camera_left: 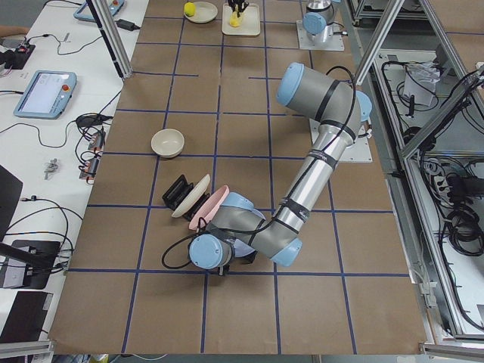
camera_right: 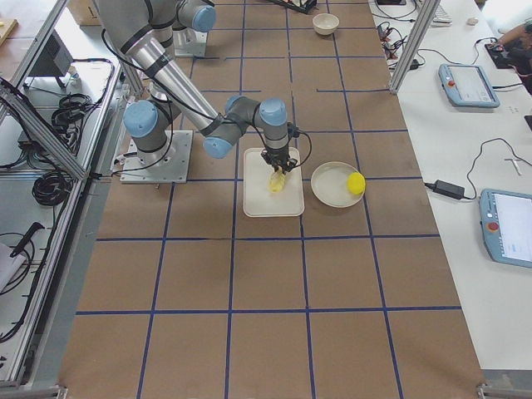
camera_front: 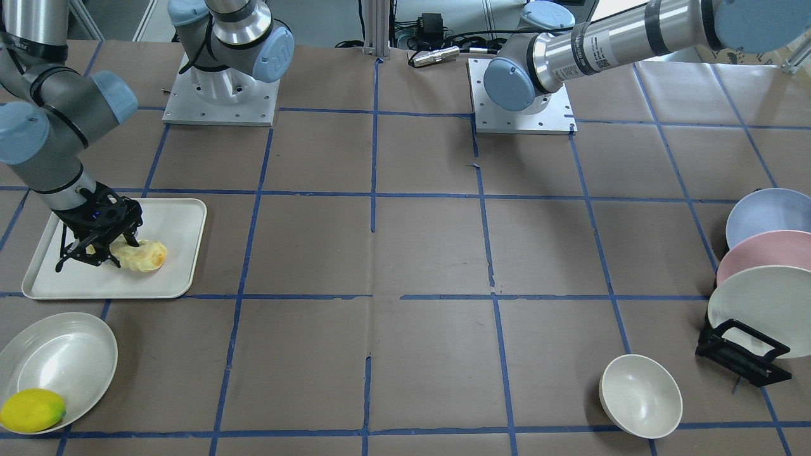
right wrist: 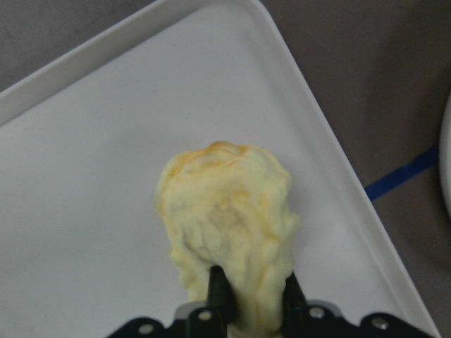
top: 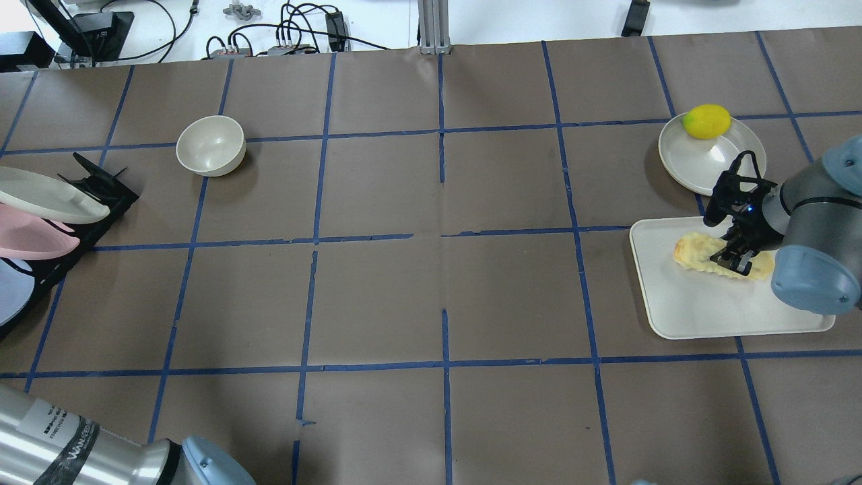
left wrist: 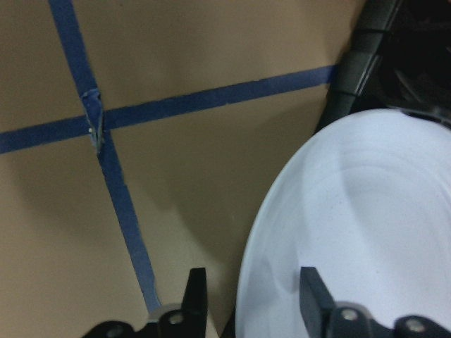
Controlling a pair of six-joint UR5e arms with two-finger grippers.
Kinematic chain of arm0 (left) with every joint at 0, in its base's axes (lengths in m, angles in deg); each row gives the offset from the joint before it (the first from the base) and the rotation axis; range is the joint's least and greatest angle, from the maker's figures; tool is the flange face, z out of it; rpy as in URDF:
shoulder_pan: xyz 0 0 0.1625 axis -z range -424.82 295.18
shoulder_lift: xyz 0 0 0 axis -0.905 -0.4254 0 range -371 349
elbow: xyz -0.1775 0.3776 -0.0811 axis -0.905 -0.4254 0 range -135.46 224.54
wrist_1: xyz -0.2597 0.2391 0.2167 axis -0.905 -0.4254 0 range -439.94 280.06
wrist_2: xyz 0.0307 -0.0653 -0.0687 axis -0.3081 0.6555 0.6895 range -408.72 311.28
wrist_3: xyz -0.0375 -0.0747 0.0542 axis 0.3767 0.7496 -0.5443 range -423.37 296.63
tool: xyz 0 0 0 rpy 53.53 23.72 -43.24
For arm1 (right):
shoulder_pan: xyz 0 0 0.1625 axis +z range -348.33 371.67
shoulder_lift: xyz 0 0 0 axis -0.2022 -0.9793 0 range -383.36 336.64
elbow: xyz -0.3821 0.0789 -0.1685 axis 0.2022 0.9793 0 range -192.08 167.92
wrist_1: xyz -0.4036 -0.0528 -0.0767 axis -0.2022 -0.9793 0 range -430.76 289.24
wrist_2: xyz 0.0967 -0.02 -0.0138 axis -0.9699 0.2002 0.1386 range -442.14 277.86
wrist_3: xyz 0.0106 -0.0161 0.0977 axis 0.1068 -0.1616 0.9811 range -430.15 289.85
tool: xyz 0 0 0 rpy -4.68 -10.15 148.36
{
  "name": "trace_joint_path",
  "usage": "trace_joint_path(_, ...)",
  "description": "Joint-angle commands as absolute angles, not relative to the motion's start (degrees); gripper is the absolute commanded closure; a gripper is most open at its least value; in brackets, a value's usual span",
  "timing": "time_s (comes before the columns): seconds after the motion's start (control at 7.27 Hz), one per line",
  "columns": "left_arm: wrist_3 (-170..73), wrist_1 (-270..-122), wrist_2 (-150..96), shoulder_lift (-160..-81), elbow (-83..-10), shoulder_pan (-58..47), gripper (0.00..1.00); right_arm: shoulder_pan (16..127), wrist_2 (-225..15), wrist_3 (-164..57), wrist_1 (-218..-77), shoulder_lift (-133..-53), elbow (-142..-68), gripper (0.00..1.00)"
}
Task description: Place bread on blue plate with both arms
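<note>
On my wrist feed the right fingers (right wrist: 220, 294) are clamped on the near end of the bread (right wrist: 227, 224), one on each side of the loaf. The bread sits over the white tray (camera_front: 180, 218) at the robot's right end of the counter (camera_front: 418, 247). I can't tell whether it rests on the tray or is just off it. Beside the tray is a white dish (camera_front: 73, 354) with a lemon (camera_front: 31, 410) at its rim.

The blue plate (camera_front: 765, 214) is well apart from the bread, at the far opposite end. It leans in a black rack (camera_front: 742, 356) with a pink plate (camera_front: 763, 252) and a white plate (camera_front: 763, 305). The left fingers (left wrist: 196, 299) are spread apart and straddle the blue plate's rim, one outside the edge and one over the plate's face. I see no squeeze on it. A white bowl (camera_front: 640, 396) stands near the rack.
</note>
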State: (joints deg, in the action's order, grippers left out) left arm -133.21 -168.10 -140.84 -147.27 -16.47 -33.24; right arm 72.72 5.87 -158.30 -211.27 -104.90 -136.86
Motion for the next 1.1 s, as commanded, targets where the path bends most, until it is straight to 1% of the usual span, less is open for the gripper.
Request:
trace_joint_path(0.0,-134.56,-168.1,-140.83,-147.06,-16.46,-33.18,0.71,73.1,6.8,-151.75,-196.24,-111.75,-129.71,0.92)
trace_joint_path(0.14,-134.65,-168.1,-140.74,-146.8,-16.46,-33.27,0.75,73.88,6.45,-149.8,-193.65,-112.12,-127.24,0.91)
trace_joint_path(0.28,-134.74,-168.1,-140.83,-146.62,-16.46,-33.18,0.82,76.59,6.71,-146.13,-193.02,-112.04,-125.91,0.86)
trace_joint_path(0.41,-134.82,-168.27,-141.0,-146.53,-15.41,-33.09,0.83,81.05,7.24,-138.52,-190.49,-111.95,-124.33,0.85)
trace_joint_path(0.55,-135.7,-169.32,-141.44,-146.96,-13.14,-33.01,0.96,85.28,8.72,-127.66,-185.77,-112.21,-121.18,0.85)
trace_joint_path(0.96,-135.7,-171.09,-141.53,-147.23,-12.33,-33.09,0.98,96.35,5.31,-100.3,-164.94,-115.8,-106.87,0.83)
